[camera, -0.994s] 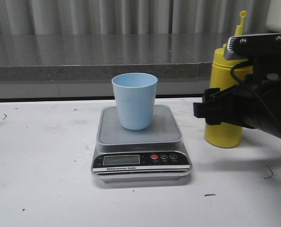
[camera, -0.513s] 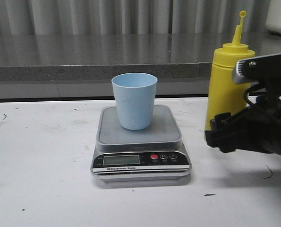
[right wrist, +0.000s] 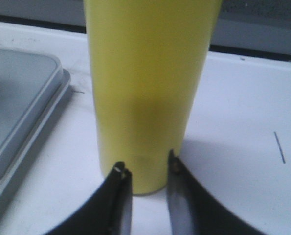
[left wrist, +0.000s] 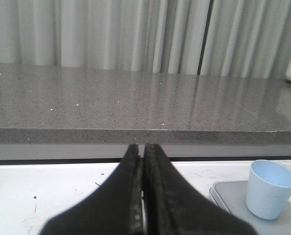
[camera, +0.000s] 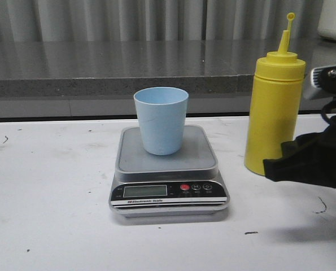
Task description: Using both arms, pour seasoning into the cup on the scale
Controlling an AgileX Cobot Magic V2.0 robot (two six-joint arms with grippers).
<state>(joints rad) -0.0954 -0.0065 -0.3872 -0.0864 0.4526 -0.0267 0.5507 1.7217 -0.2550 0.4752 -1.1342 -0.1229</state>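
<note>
The seasoning (camera: 275,110) stands upright on the white counter (camera: 49,214), at 3 o'clock from the scale (camera: 168,169), apart from it. The scale's black front strip reads "Electronic Scale". The cup (camera: 161,119) sits upright on its platform. The right pincer (right wrist: 146,176) is at the bottle's base, slightly parted, gripping nothing. The left pincer (left wrist: 143,161) is pressed closed, empty.

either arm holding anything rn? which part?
Nothing held. Right pincer sits open before the seasoning base, not gripping. Left pincer is shut on nothing.
</note>
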